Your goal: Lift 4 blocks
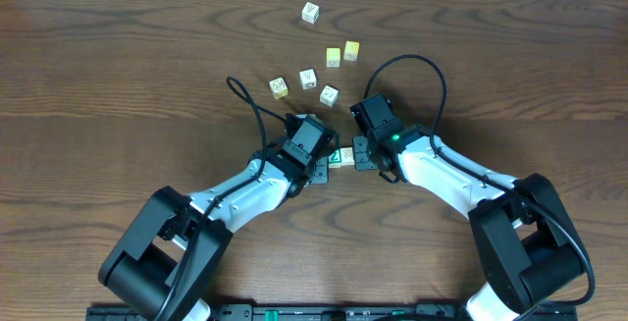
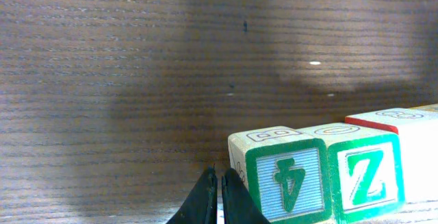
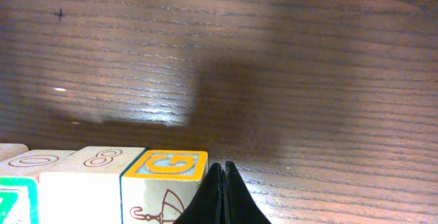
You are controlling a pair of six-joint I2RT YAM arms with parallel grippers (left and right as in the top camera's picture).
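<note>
White-shelled, black-jointed left arm [image 1: 245, 188] and right arm [image 1: 442, 171]; black cables [image 1: 432, 66] loop beyond the blocks [image 1: 340, 157]; a green light [image 1: 395, 138] glows just right of them.

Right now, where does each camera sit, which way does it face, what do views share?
Overhead: fixed above the dark wooden table, facing straight down; both arms show, left gripper and right gripper flanking a row of small letter cubes.
Left wrist: low over the table, facing down at it; left gripper shut at bottom, green-faced Z cube right of it.
Right wrist: equally low; right gripper shut at bottom, row to its left.
Shared: both wrist views show that row.
</note>
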